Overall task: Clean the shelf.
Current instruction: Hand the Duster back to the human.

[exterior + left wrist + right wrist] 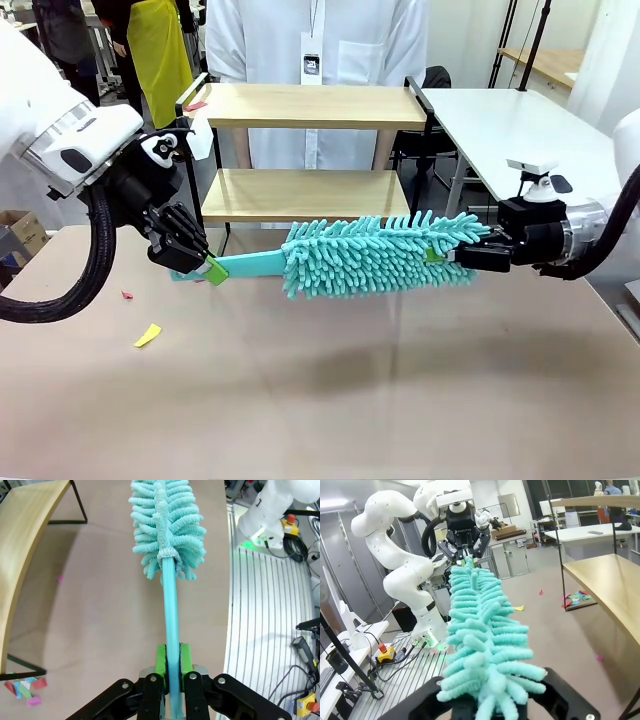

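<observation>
The shelf (310, 105) stands at the table's far side, with two light wood boards in a black frame; its lower board (305, 192) is just behind the duster. A teal fluffy duster (370, 255) hangs level above the table in front of it. My left gripper (212, 270) is shut on the flat teal handle (171, 625), its green pads (160, 660) pressed on both sides. My right gripper (440, 256) is closed into the far tip of the fluffy head (480, 630), its fingers buried in the strands. A shelf board (25, 540) runs along the left of the left wrist view.
A person in a white coat (320, 40) stands behind the shelf. On the brown table (320, 400) lie a yellow paper scrap (147, 336) and a pink scrap (127, 295). Several coloured scraps (25, 690) sit by a shelf leg. A white table (520, 120) stands at the right.
</observation>
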### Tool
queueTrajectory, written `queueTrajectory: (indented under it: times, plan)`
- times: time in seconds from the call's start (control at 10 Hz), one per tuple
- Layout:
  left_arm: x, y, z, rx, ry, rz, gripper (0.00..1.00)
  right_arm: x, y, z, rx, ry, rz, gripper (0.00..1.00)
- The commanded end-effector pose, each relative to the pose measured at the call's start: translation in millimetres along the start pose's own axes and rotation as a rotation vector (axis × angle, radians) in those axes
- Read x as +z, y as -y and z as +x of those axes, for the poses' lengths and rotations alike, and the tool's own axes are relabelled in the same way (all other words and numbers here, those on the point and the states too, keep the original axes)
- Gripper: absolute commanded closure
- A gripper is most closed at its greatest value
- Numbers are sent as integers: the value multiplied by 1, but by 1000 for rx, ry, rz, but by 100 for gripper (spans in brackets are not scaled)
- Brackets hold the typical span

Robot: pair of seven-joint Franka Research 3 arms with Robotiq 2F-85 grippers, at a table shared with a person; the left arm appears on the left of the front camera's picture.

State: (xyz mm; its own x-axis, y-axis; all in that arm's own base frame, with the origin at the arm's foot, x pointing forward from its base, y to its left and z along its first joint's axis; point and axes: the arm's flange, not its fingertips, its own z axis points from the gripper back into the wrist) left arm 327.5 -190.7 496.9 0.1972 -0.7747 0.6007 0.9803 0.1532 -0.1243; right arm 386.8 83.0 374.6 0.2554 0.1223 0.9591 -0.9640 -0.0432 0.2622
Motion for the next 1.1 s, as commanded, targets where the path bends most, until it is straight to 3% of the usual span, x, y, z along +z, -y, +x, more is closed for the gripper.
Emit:
queueTrajectory:
  times: [0.0,0.2,0.3,0.4,0.5,0.6,0.7,1.0]
  plan:
    - [0,3,3,-11,17,-7,87,-3,2,4,25,-8,-8,100]
    - [0,3,3,-11,17,-7,87,-4,4,5,17,-8,0,100]
    - [0,0,0,1,0,0,29,0,0,1,7,1,2,100]
    - [4,0,0,-3,49,-25,29,0,0,1,7,1,2,100]
    - [8,0,-1,-2,104,-52,0,0,0,1,7,1,2,100]
    - [19,1,-10,22,174,-54,28,0,0,1,7,1,2,100]
    - [40,3,-19,25,254,-43,0,0,0,1,7,1,2,100]
    - [92,4,-84,93,347,27,0,0,0,1,7,1,2,100]
